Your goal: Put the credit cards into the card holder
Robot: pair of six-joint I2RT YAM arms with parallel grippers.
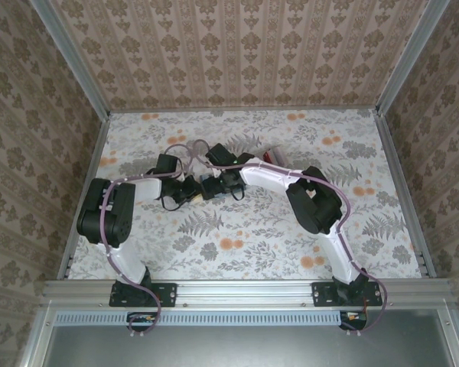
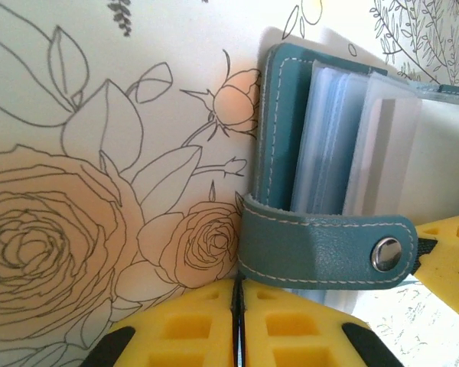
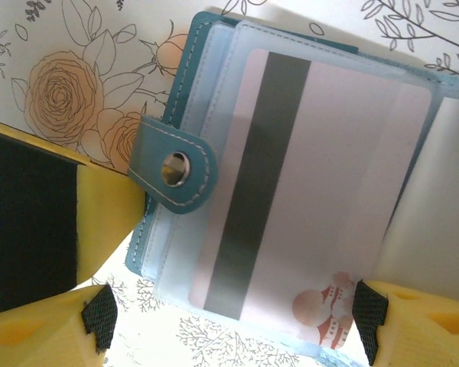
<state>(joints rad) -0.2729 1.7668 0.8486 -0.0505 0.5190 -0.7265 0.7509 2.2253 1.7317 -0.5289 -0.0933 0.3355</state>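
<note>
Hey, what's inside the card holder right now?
The card holder lies open: clear sleeves, with one pale card, dark stripe up, in the top sleeve. That card and the strap cover whatever is in the sleeves below.

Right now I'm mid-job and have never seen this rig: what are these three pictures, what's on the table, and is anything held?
Two robot arms stand on a floral-patterned table. The overhead picture looks down from behind them; the other two come from cameras on each wrist, yellow fingers in view. A stitched teal-blue folding wallet lies open, a pale plastic card with a dark stripe inside its clear sleeve. The right gripper stands open over it, holding nothing. The left gripper is shut beside the wallet's strap; whether it pinches the cover I cannot tell.
</note>
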